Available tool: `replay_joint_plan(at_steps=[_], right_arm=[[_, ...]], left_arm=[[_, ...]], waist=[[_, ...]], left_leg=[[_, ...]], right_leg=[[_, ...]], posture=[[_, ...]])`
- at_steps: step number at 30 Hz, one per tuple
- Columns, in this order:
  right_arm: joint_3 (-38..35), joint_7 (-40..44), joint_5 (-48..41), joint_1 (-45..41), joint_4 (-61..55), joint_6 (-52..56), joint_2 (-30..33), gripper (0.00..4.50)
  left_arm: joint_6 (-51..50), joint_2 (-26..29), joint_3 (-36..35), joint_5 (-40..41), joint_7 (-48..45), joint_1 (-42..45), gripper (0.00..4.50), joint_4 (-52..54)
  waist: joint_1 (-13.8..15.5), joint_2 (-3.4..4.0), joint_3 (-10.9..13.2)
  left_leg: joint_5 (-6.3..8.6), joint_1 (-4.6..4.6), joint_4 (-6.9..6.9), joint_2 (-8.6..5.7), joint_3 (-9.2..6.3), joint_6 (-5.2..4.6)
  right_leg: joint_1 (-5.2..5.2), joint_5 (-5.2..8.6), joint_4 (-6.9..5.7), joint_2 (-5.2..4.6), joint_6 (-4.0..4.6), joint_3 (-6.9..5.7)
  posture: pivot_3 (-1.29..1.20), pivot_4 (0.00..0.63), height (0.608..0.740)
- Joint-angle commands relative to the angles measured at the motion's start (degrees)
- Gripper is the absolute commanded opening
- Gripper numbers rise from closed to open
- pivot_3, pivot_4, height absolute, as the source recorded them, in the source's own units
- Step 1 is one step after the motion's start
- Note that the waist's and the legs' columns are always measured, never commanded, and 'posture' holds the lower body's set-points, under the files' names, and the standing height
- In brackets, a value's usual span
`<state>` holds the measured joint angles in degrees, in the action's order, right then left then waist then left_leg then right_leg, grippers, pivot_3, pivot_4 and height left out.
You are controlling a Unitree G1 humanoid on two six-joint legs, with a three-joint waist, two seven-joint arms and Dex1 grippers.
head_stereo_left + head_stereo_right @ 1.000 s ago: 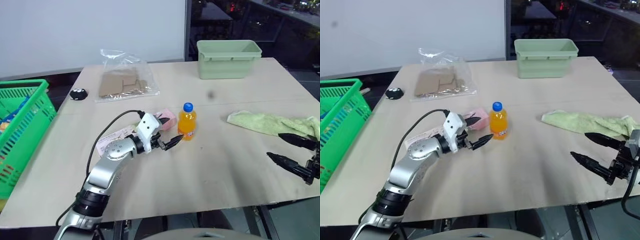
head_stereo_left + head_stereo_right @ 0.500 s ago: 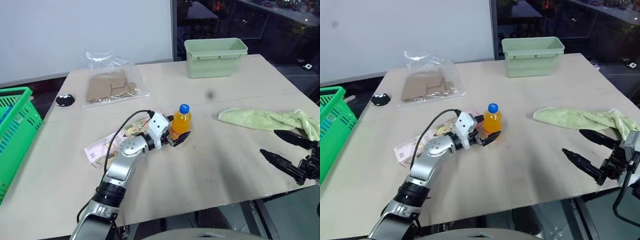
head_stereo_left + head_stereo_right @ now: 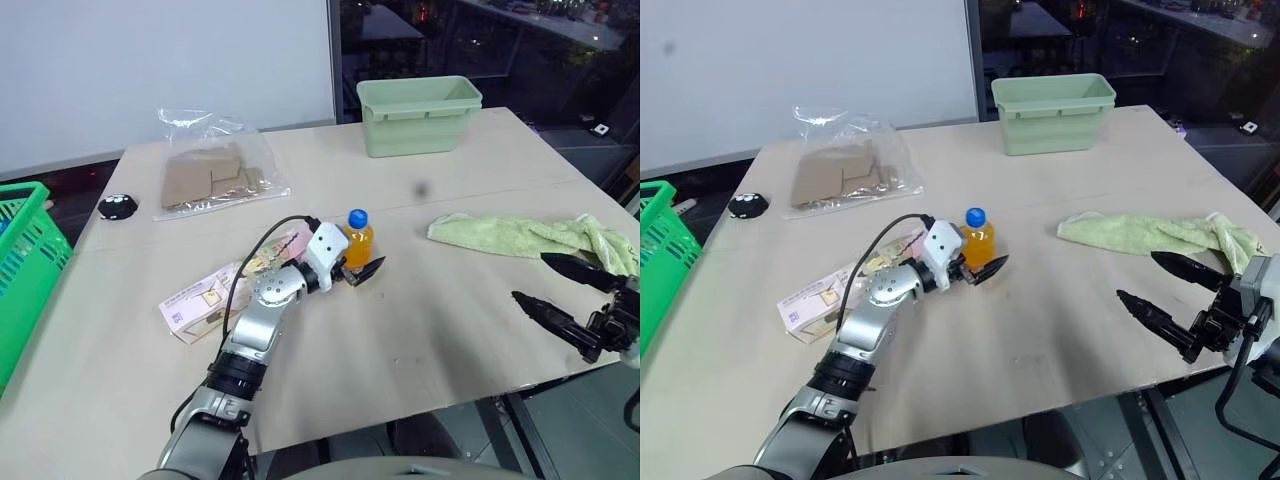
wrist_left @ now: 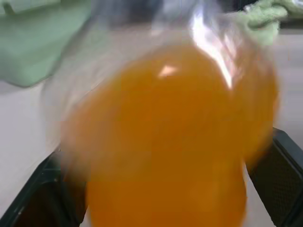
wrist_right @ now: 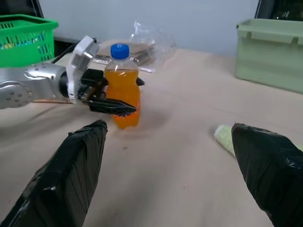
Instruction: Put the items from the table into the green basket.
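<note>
- two black fingers of the left gripper point(image 5: 115, 99) stand open around the orange bottle point(image 3: 357, 240), perhaps touching it.
- right gripper point(image 3: 1172, 299) open, empty.

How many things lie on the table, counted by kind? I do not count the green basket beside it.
Bottle: 1
Carton: 1
Tub: 1
Cloth: 1
Plastic bag: 1
Small black thing: 1
Total: 6
</note>
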<state>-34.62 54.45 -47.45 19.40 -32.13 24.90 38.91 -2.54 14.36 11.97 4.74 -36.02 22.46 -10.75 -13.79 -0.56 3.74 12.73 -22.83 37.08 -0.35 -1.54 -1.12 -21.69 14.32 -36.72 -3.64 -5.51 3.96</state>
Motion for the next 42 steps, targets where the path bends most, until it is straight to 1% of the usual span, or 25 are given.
replay_joint_plan(at_steps=[1, 8, 21, 22, 23, 24, 25, 32, 36, 39, 42], right_arm=[[-0.9, -0.8, -0.7, -0.1, -1.1, -1.4, -0.4, 4.46], [-0.9, -0.2, 0.1, 2.0, -1.3, -2.1, -0.2, 4.46], [0.1, 0.6, 0.4, 0.5, 0.4, -2.4, 0.6, 4.46], [0.1, 0.6, 0.4, 0.3, 0.6, -2.4, 0.7, 4.50], [0.2, 0.6, 0.4, 0.2, 0.7, -2.3, 0.8, 4.50], [0.2, 0.6, 0.4, 0.1, 0.7, -2.3, 0.8, 4.50], [0.2, 0.6, 0.3, 0.0, 0.7, -2.2, 0.8, 4.50], [0.3, 0.4, 0.3, 0.0, 0.6, -2.2, 0.5, 4.50], [0.2, 0.7, 0.3, 0.0, 0.7, -2.3, 0.6, 4.50], [0.6, 0.4, -0.7, -1.3, 0.6, -1.8, 0.8, 4.50], [1.7, -0.3, -1.8, -4.3, 1.0, -1.0, 1.3, 4.50]], left_arm=[[1.4, -0.8, -0.2, -0.3, 0.0, 1.6, 4.50, -1.6], [2.8, -0.7, -0.3, -0.6, -0.8, 2.2, 4.50, -3.8], [1.2, -1.4, -1.2, 0.0, -0.1, 1.7, 4.50, -2.7], [1.3, -1.4, -1.2, -0.1, -0.2, 1.6, 3.98, -2.6], [1.6, -1.3, -1.3, 0.2, -0.6, 1.4, 3.81, -2.4], [1.5, -1.2, -1.5, 0.8, -1.1, 1.0, 3.51, -2.0], [1.1, -1.2, -1.8, 1.8, -1.8, 0.6, 3.08, -1.4], [1.6, -1.0, -2.4, 0.7, -0.3, 0.6, 3.05, -1.9], [1.3, -1.0, -3.6, 1.6, 0.4, 1.4, 3.05, -1.4], [-0.4, -1.3, -6.0, 4.2, 0.6, 2.8, 3.05, 0.6], [-5.4, -1.7, -11.3, 10.1, 2.2, 6.3, 3.05, 4.0]], waist=[[-0.4, -0.02, -0.1], [-1.5, -0.06, -0.1], [-2.5, -0.09, -0.2], [-2.5, -0.09, -0.2], [-2.6, -0.09, -0.2], [-2.7, -0.09, -0.2], [-2.7, -0.09, -0.2], [-2.7, -0.09, -0.2], [-2.8, -0.09, -0.2], [-2.8, -0.10, -0.2], [-2.8, -0.18, -0.2]], left_leg=[[0.00, 0.00, 0.00, 0.00, 0.00, 0.00], [0.01, -0.02, 0.00, 0.00, -0.22, 0.00], [0.01, -0.01, 0.01, -0.01, -0.36, 0.01], [0.01, -0.01, 0.01, -0.01, -0.37, 0.00], [0.01, -0.01, 0.01, -0.01, -0.37, 0.01], [0.01, -0.01, 0.01, -0.01, -0.36, 0.01], [0.01, -0.01, 0.01, -0.01, -0.37, 0.00], [0.01, -0.01, -0.01, -0.01, -0.39, 0.01], [0.01, -0.01, 0.00, -0.01, -0.39, 0.01], [0.01, -0.01, 0.00, -0.01, -0.38, 0.00], [0.01, -0.02, 0.01, 0.00, -0.39, 0.00]], right_leg=[[0.00, 0.00, 0.00, 0.00, -0.01, 0.00], [0.00, -0.01, 0.00, -0.01, -0.02, -0.04], [0.02, -0.05, 0.00, -0.03, -0.09, -0.03], [0.02, -0.05, 0.00, -0.03, -0.09, -0.04], [0.02, -0.05, 0.00, -0.02, -0.09, -0.03], [0.02, -0.05, 0.00, -0.02, -0.10, -0.03], [0.02, -0.05, -0.01, -0.02, -0.10, -0.03], [0.02, -0.06, -0.01, -0.02, -0.10, -0.04], [0.02, -0.06, -0.01, -0.02, -0.10, -0.03], [0.01, -0.06, -0.02, -0.02, -0.10, -0.03], [-0.01, -0.06, -0.03, -0.02, -0.11, -0.03]], posture=[[-0.35, 0.000, 0.740], [-0.36, 0.000, 0.740], [-0.34, 0.000, 0.740], [-0.34, 0.000, 0.740], [-0.34, 0.000, 0.740], [-0.34, 0.000, 0.740], [-0.34, 0.000, 0.740], [-0.34, 0.000, 0.740], [-0.34, 0.000, 0.740], [-0.33, 0.000, 0.740], [-0.30, 0.000, 0.740]])
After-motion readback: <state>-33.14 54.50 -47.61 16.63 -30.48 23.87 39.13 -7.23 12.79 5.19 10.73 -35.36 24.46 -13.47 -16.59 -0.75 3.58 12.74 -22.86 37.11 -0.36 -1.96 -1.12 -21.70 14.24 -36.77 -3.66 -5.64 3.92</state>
